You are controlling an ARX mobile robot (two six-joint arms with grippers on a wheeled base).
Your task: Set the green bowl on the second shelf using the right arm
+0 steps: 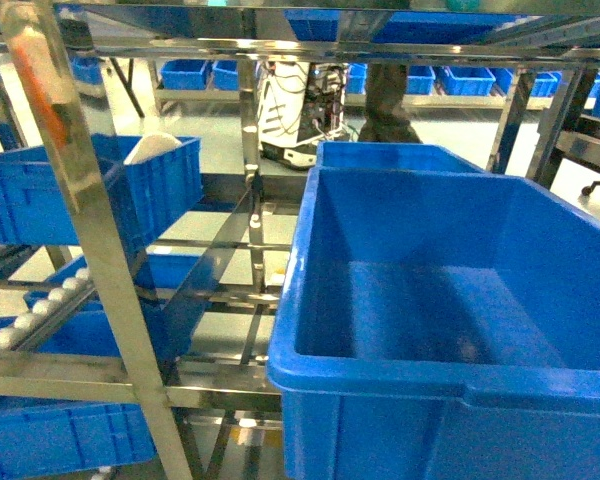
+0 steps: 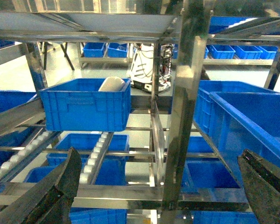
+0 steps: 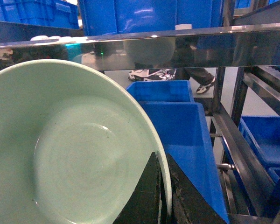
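Observation:
The green bowl fills the left of the right wrist view, pale mint and tilted with its inside facing the camera. My right gripper is shut on the bowl's right rim, one dark finger inside and one outside. Above the bowl runs the broad steel front rail of the second shelf, with white rollers just behind it; the bowl hangs below that rail. My left gripper stands open in front of the rack, with nothing between its fingers. Neither the bowl nor a gripper shows in the head view.
A large blue bin fills the right of the head view, with another behind it. At the left, a blue bin holds a white object. A steel upright stands close ahead of the left gripper. Blue bins sit right of the bowl.

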